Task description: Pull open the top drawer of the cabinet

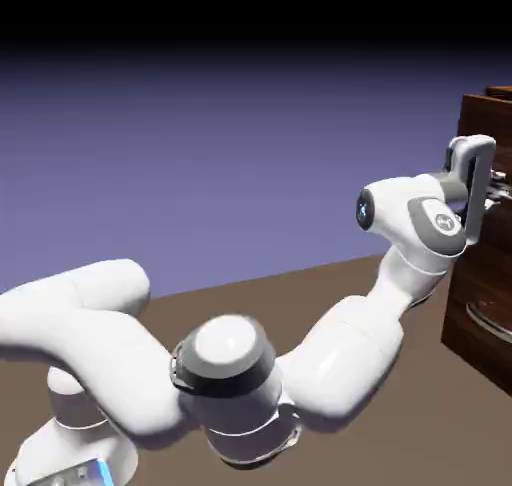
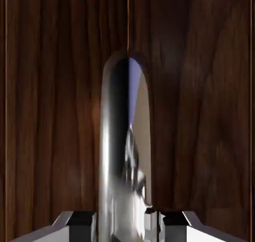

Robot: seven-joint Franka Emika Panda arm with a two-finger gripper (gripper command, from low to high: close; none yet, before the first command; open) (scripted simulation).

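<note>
So, nearest us is the big white arm (image 1: 230, 379), stretching across to the cabinet (image 1: 462, 319) at the exterior view's right. We've got the top drawer (image 2: 62, 116) filling the hand view, its silver handle (image 2: 106, 161) pinched in our closed gripper (image 2: 128, 227).

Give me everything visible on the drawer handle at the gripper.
Polished silver metal handle, long and rounded at its visible end, mirroring blue, tan and pale shapes. It stands against dark reddish-brown wood-grain drawer front; its other end runs out of the hand view. The jaws are closed on it, one finger either side.
</note>
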